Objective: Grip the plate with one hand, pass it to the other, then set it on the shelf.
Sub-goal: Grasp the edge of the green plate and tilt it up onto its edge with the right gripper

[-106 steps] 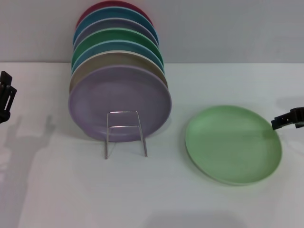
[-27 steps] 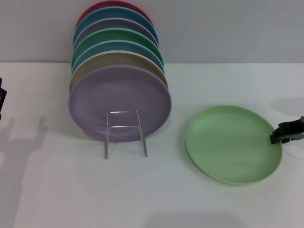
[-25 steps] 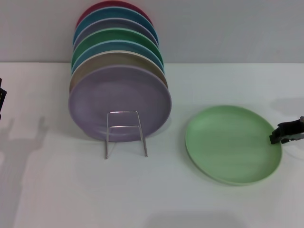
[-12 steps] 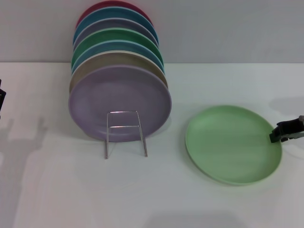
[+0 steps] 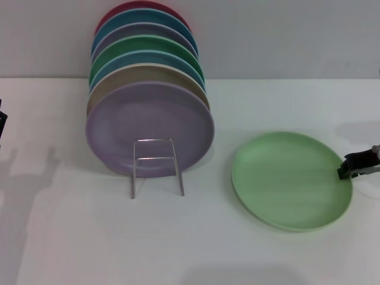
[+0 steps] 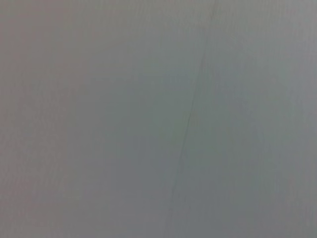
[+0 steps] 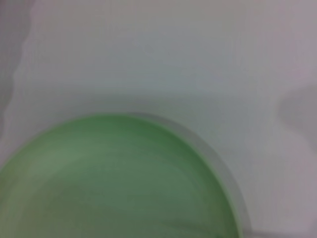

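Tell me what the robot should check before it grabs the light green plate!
1. Plate lying flat on the table, nothing on it: ok.
2. Right gripper at the plate's right rim: ok.
3. Gripper fingers around the rim: ok, probably.
4. Left gripper waiting off at the far left, clear of the plates: ok.
5. Shelf with room at the front: ok, probably; its front wire loop stands bare before the lilac plate.
6. Plate already lifted: not ok.

Seven coloured plates (image 5: 149, 127) stand upright in a row on the white table (image 5: 190, 249).
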`<state>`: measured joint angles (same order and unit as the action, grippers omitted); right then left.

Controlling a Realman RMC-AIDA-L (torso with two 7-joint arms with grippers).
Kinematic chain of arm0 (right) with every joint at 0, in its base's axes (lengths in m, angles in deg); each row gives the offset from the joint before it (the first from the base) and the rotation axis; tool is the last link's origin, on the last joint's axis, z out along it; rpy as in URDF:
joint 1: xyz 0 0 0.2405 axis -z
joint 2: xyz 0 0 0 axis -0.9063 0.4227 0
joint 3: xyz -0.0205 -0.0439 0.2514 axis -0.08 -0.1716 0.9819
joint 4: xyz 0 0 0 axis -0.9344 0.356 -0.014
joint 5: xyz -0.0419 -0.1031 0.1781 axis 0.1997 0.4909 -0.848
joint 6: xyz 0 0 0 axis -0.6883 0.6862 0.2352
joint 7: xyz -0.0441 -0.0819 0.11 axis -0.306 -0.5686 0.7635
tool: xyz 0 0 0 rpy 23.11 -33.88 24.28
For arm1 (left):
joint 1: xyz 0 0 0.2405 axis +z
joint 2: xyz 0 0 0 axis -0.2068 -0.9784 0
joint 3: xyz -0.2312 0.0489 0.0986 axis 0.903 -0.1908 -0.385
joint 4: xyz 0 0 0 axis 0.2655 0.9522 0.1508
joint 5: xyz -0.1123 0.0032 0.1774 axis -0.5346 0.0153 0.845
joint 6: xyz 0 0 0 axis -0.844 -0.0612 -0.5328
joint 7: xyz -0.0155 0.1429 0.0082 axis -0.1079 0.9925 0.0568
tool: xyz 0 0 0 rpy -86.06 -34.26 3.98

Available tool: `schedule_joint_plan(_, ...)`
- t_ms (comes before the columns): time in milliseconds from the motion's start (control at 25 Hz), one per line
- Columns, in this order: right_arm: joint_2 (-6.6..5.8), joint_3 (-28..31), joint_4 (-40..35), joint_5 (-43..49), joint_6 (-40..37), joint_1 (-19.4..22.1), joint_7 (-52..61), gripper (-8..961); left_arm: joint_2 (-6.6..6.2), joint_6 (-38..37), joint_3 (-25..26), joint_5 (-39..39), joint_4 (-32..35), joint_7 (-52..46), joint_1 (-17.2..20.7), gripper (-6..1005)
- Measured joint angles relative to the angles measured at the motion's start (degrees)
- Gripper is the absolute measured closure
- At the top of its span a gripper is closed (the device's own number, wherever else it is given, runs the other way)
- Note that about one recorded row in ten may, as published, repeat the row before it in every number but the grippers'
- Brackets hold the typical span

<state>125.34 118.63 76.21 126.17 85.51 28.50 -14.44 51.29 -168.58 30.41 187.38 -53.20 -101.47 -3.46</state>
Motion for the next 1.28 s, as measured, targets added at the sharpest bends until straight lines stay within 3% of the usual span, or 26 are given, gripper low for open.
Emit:
schedule_joint_plan(560, -0.10, -0.09, -1.27, 0.75, -2.57, -0.23, -1.32, 828, 0.00, 0.00, 0.00, 0.00, 0.08, 0.00, 0.02, 172)
schedule_joint_plan(800, -0.06, -0.16, -1.50, 0.87, -3.00, -0.49, -2.01, 914, 0.00, -0.01, 0.00, 0.00, 0.16, 0.00, 0.02, 172)
schedule_joint_plan(960, -0.03, -0.17, -1.50, 0.87, -3.07, -0.47, -2.08, 919, 0.00, -0.02, 0.00, 0.00, 0.17, 0.00, 0.02, 172)
schedule_joint_plan(1280, 0.78, 0.42, 2.21, 0.28, -5.09, 1.76, -4.53, 924, 0.00, -0.07, 0.00, 0.00, 0.05, 0.00, 0.01, 172)
